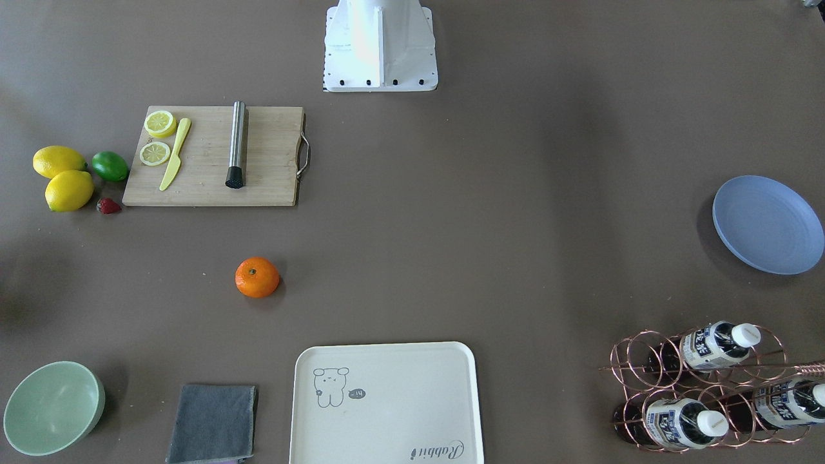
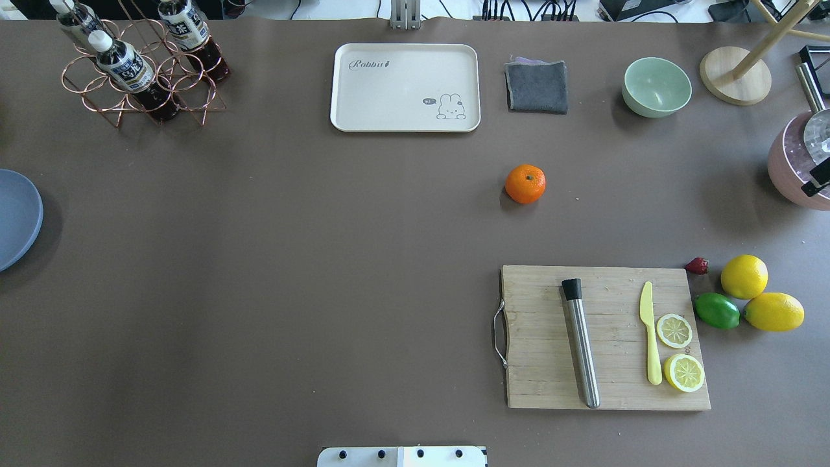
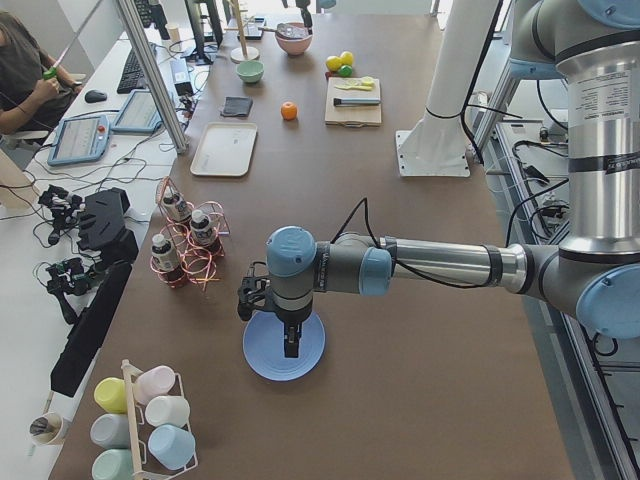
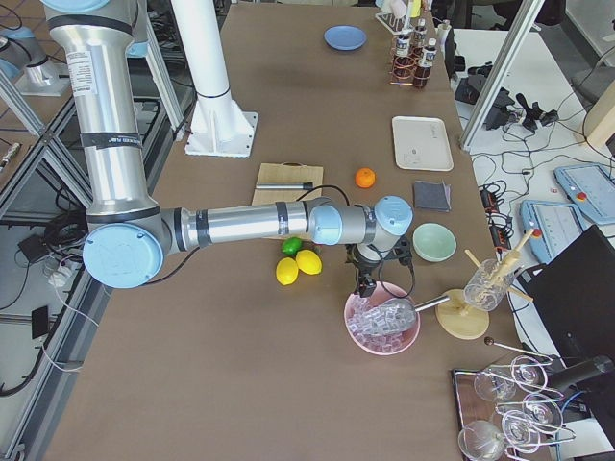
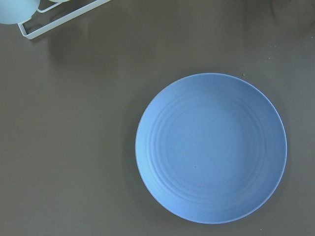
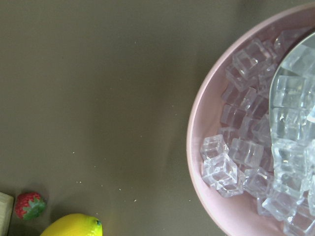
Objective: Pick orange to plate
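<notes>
The orange (image 1: 257, 278) (image 2: 525, 183) lies alone on the brown table, between the cream tray and the cutting board, and nothing touches it. The periwinkle plate (image 1: 768, 224) (image 2: 16, 217) lies empty at the table's end on my left side and fills only part of the left wrist view (image 5: 211, 147). My left gripper (image 3: 290, 345) hangs over that plate (image 3: 262, 360), far from the orange (image 3: 289, 110). My right gripper (image 4: 363, 285) hovers by a pink bowl, a short way from the orange (image 4: 364, 178). The right gripper is open; I cannot tell whether the left gripper is open or shut.
A cutting board (image 2: 603, 337) carries a metal muddler, a yellow knife and lemon slices. Lemons (image 2: 744, 276), a lime and a strawberry lie beside it. Along the far edge stand a cream tray (image 2: 405, 87), grey cloth, green bowl (image 2: 656, 86) and bottle rack (image 2: 139, 71). The pink bowl (image 6: 197, 162) holds ice cubes.
</notes>
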Controlling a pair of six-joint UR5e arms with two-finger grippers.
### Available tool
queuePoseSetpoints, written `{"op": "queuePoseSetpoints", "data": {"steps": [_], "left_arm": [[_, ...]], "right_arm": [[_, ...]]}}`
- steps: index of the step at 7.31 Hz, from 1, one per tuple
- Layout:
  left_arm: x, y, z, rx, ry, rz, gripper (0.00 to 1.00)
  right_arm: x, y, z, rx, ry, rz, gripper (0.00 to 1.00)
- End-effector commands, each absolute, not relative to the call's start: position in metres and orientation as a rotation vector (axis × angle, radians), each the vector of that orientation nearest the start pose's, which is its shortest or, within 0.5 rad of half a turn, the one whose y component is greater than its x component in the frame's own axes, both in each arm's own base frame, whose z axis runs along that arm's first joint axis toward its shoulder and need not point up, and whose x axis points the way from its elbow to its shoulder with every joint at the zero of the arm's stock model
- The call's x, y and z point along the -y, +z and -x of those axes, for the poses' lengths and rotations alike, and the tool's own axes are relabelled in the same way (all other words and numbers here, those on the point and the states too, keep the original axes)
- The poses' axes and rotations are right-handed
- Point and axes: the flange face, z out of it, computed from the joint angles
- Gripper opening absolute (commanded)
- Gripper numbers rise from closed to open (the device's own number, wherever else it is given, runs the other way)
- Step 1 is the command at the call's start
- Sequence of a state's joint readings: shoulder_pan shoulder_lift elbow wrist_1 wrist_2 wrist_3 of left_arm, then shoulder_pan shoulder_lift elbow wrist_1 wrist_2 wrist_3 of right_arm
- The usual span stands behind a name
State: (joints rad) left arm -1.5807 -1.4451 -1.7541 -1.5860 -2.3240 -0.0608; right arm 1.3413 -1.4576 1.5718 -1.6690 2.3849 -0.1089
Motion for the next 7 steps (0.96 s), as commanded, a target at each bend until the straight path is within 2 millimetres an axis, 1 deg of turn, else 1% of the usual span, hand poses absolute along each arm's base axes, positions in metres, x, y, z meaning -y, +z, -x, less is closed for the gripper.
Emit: {"op": "queuePoseSetpoints", "data": {"steps": [1, 2, 4, 5, 6, 7], "left_arm": [[0.442, 0.629, 0.069, -0.754, -0.039, -0.047, 0.98], [0.443, 0.633, 0.069, -0.754, -0.040, -0.039, 0.98], [0.443, 0.629, 0.067, -0.772, -0.033, -0.044, 0.98], [0.449, 0.624, 0.056, -0.782, -0.010, -0.045, 0.98], [0.450, 0.621, 0.051, -0.784, 0.001, -0.041, 0.98], [0.450, 0.623, 0.051, -0.783, -0.001, -0.039, 0.98]], "right_arm": [[0.539, 0.606, 0.064, 0.818, -0.330, 0.031, 1.00], [0.539, 0.603, 0.064, 0.817, -0.331, 0.027, 1.00], [0.539, 0.608, 0.068, 0.813, -0.335, 0.037, 1.00], [0.539, 0.608, 0.068, 0.813, -0.335, 0.037, 1.00], [0.538, 0.608, 0.068, 0.813, -0.333, 0.039, 1.00], [0.538, 0.608, 0.068, 0.813, -0.333, 0.039, 1.00]]}}
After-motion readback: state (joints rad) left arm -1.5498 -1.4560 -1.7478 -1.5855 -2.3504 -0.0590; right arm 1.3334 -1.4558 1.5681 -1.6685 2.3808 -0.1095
